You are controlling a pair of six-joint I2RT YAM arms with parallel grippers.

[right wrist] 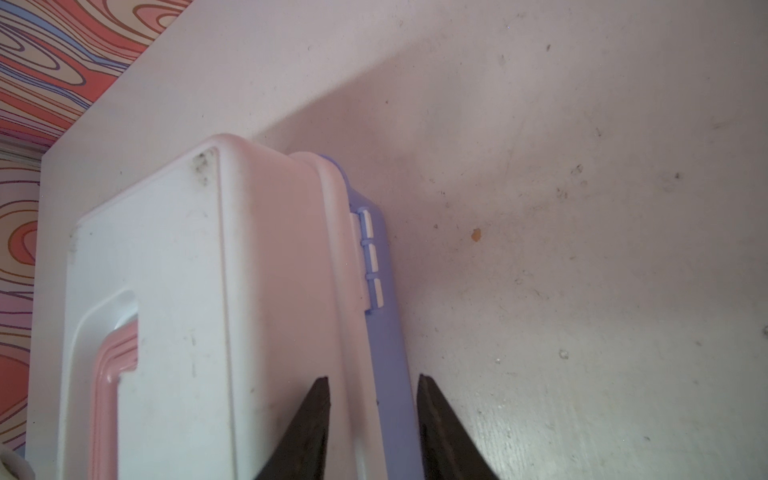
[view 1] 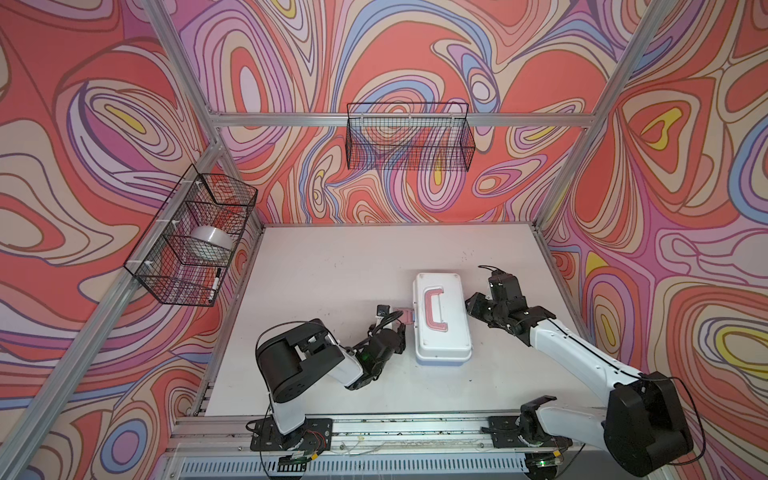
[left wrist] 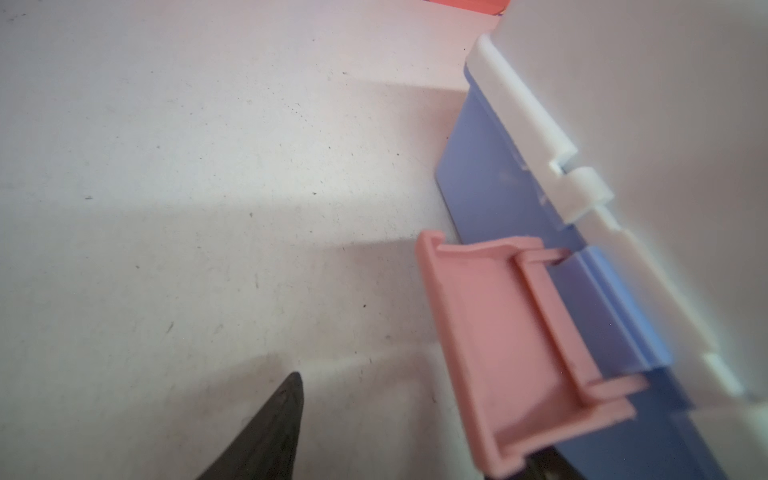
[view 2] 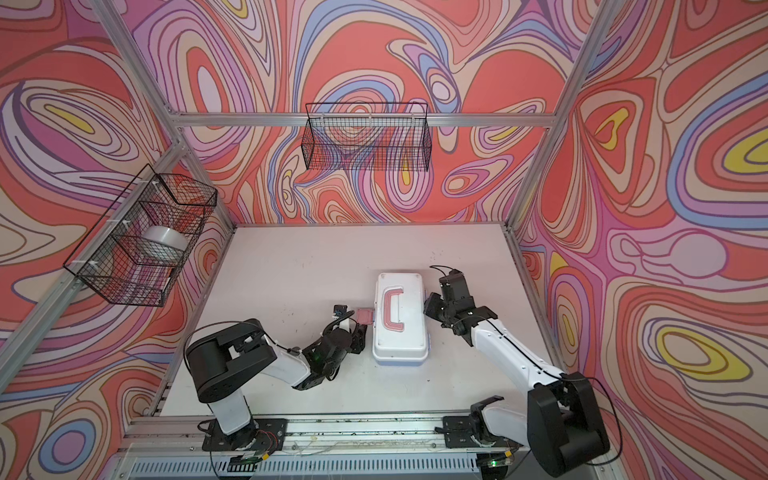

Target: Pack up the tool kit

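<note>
The left gripper [view 1: 400, 328] is part open beside the tool kit [view 1: 446, 345] and holds nothing. One finger [left wrist: 286, 415] shows. The other hides behind the flipped-out pink latch [left wrist: 511, 332]. The right gripper [right wrist: 372, 378] sits part open over the tool kit's hinge edge. I cannot tell if it squeezes. The tool kit sits on the table [view 1: 332, 270], lid down, inside hidden.

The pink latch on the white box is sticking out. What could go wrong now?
The latch sticks out unfastened, so the tool box could pop open if lifted. The left gripper, pushing the latch shut, might shove the box sideways. The right gripper only straddles its hinged edge and may not steady it.
</note>
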